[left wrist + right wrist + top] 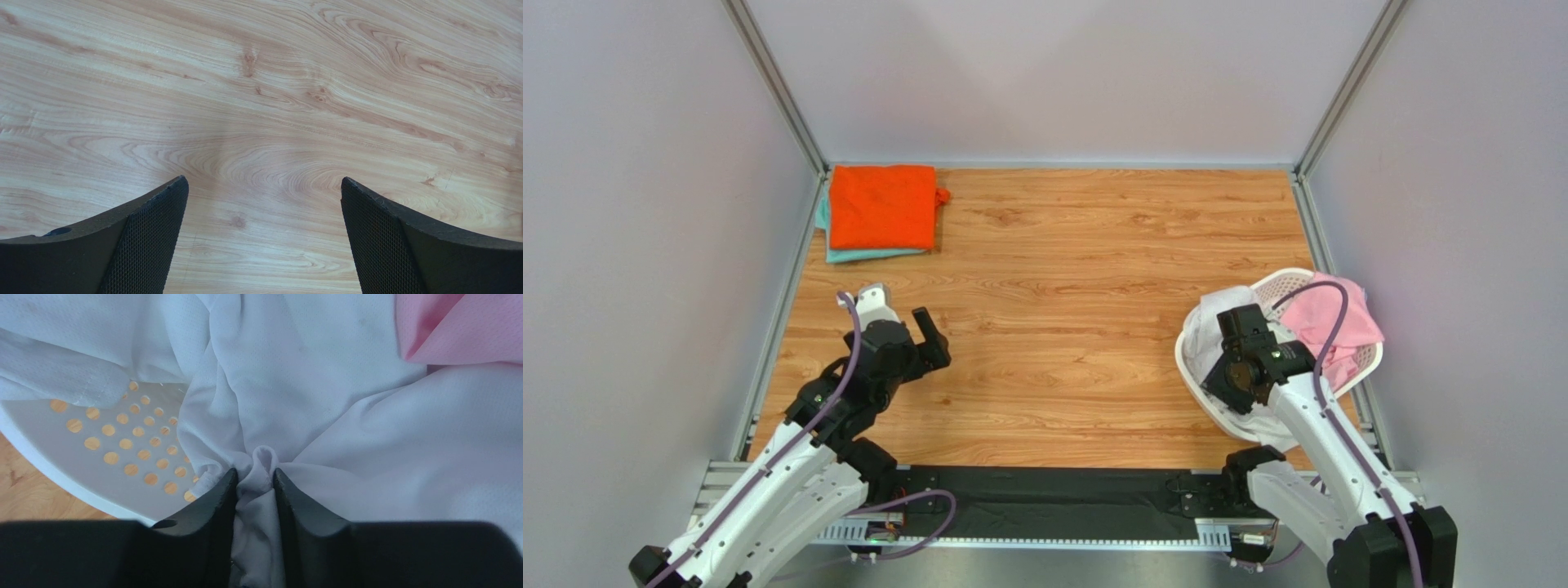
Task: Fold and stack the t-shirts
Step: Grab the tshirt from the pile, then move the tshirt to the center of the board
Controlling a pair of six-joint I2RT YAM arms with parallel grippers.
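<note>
A folded orange t-shirt [882, 206] lies on a folded teal t-shirt [844, 254] at the table's far left. A white t-shirt [1208, 328] and a pink t-shirt [1335, 321] sit in the white perforated basket [1285, 283] at the right. My right gripper [1232, 363] is over the basket's near side, shut on a bunched fold of the white t-shirt [288, 367]; the pink t-shirt [457, 327] shows at the upper right of the right wrist view. My left gripper [930, 337] is open and empty above bare wood, as the left wrist view [263, 190] shows.
The basket's holed wall [92, 441] shows left of the pinched cloth. Grey walls and metal rails close the table on three sides. A black strip runs along the near edge [1051, 502] between the arm bases.
</note>
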